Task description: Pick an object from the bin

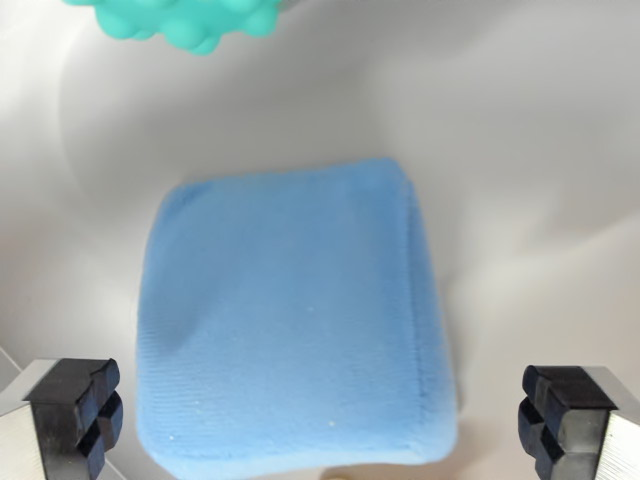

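A soft blue cushion-like pad (295,320) lies flat on the white bin floor (520,130), filling the middle of the wrist view. My gripper (320,420) hangs just above it, open, with one black fingertip (85,410) at the wrist view's left and the other at the wrist view's right, straddling the pad's near end. Nothing is held between them. A teal knobbly ball (185,20) lies at the top edge, partly cut off.
The bin's curved white walls (40,150) rise on the wrist view's left and right. Bare floor lies between the pad and the teal ball.
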Action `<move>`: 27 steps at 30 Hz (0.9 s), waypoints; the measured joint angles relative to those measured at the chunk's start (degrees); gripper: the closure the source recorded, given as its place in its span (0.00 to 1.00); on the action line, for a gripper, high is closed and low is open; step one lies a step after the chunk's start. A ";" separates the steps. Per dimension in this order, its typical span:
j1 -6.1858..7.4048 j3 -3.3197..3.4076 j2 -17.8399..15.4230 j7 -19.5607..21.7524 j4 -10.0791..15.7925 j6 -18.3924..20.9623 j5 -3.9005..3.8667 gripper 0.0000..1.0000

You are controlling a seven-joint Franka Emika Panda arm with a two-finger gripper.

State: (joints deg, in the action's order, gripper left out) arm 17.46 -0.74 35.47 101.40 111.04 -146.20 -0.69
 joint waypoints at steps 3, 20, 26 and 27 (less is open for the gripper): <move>-0.03 0.07 1.08 0.17 -0.22 -0.92 0.00 0.00; -0.28 0.36 6.68 0.32 -2.54 -5.25 0.01 1.00; -0.28 0.37 6.83 0.33 -2.61 -5.32 0.01 1.00; -0.28 0.37 6.83 0.33 -2.61 -5.32 0.01 1.00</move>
State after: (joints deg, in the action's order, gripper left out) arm 17.17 -0.38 42.30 101.73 108.43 -151.52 -0.69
